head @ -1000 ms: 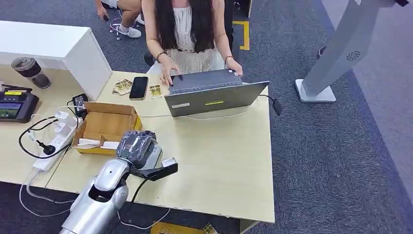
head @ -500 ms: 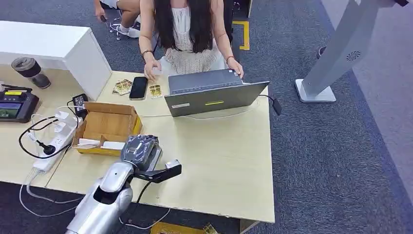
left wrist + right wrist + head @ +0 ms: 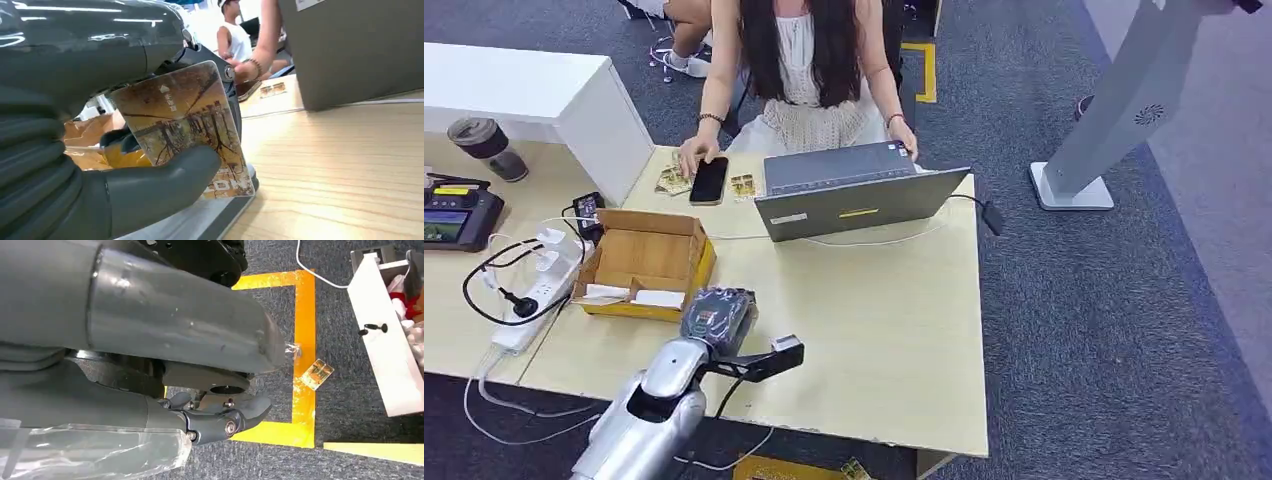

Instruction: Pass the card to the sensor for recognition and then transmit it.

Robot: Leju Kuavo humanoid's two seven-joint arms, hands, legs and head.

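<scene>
Card (image 3: 187, 131): rectangular with rounded corners, printed in amber and brown with dark bare trees and a line of pale characters near one short edge, pale lettering showing at the opposite corner. It is being held upright by the left hand (image 3: 75, 150), pinched between the thick grey thumb (image 3: 160, 177) in front and the darker fingers behind. Its lower edge is being kept just above a flat grey device (image 3: 210, 220) lying on the worktop (image 3: 350, 175); whether the two are touching cannot be told.

Left hand, head view (image 3: 716, 315): wrapped in clear film and being held over the near part of the worktop, just in front of an open cardboard box (image 3: 646, 260).

Right hand (image 3: 220, 417): being seen close up over dark carpet with yellow tape lines (image 3: 302, 355). Nothing is being held that can be made out; whether its fingers are wide or narrow cannot be told.

Other items: a grey laptop (image 3: 859, 198) being used by a seated person (image 3: 809, 70), whose other hand (image 3: 692, 155) is being rested by a black phone (image 3: 709, 180); a white power strip (image 3: 529, 300) with cables at the worktop's left side.
</scene>
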